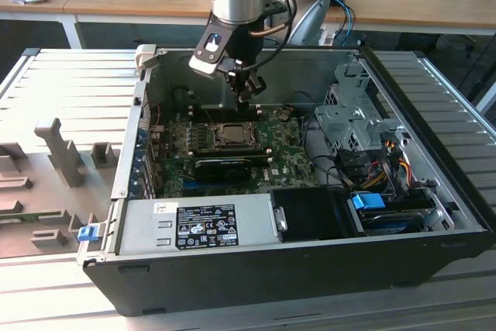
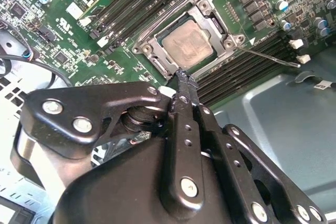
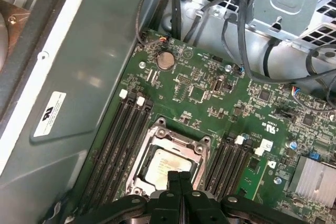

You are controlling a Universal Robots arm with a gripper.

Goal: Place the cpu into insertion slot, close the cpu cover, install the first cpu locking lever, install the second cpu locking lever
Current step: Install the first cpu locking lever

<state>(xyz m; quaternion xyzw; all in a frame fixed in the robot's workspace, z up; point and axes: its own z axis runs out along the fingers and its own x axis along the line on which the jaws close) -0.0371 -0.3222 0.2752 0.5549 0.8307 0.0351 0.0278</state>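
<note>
We see one gripper (image 2: 181, 77) with its two fingers pressed together, holding nothing. The tips sit just at the edge of the one socket (image 1: 232, 136) on the green board (image 3: 210, 93); we cannot tell whether they touch it. One pale square chip (image 2: 186, 43) lies in the socket, framed by one metal cover (image 2: 157, 38) lying flat. One thin lever (image 2: 270, 57) juts out beside it.

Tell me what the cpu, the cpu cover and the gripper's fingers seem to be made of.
The cpu: pale grey metal lid, matte, going by its dull even sheen. The cpu cover: bare silvery sheet metal, with bright glints along its edges. The fingers of the gripper: likely black-coated metal, smooth, with shiny rivets.
</note>
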